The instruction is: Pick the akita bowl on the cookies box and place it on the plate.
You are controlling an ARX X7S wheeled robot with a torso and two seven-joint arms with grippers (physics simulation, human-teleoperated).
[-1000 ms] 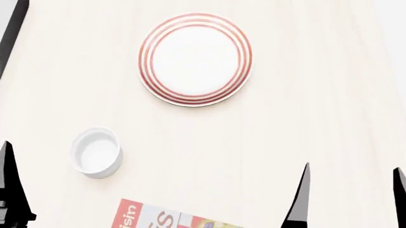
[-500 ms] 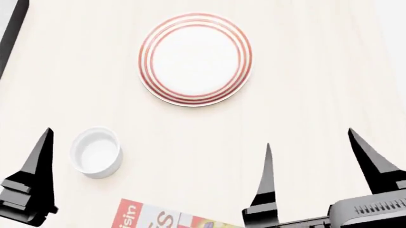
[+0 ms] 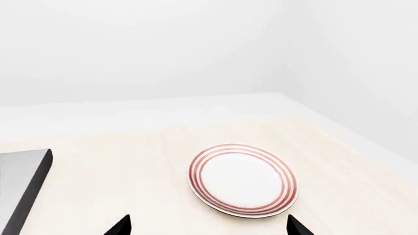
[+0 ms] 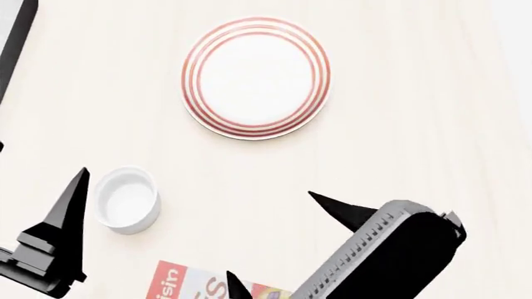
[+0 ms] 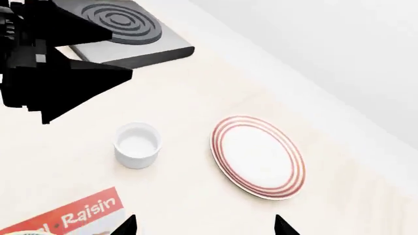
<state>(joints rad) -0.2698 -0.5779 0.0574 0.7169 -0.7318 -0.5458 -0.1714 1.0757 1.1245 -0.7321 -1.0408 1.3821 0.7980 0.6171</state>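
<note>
Both grippers empty, fingers spread; right gripper (image 4: 270, 246) turning toward cookies box (image 4: 187, 283), bowl barely seen, risk of clipping white cup (image 4: 126, 199) or box.

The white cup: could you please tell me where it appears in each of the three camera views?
Head view: the white cup stands left of centre, just right of the left gripper's finger.
Right wrist view: the cup sits left of centre.
Left wrist view: not in it.
Shared landmark: the plate, empty in all three.
</note>
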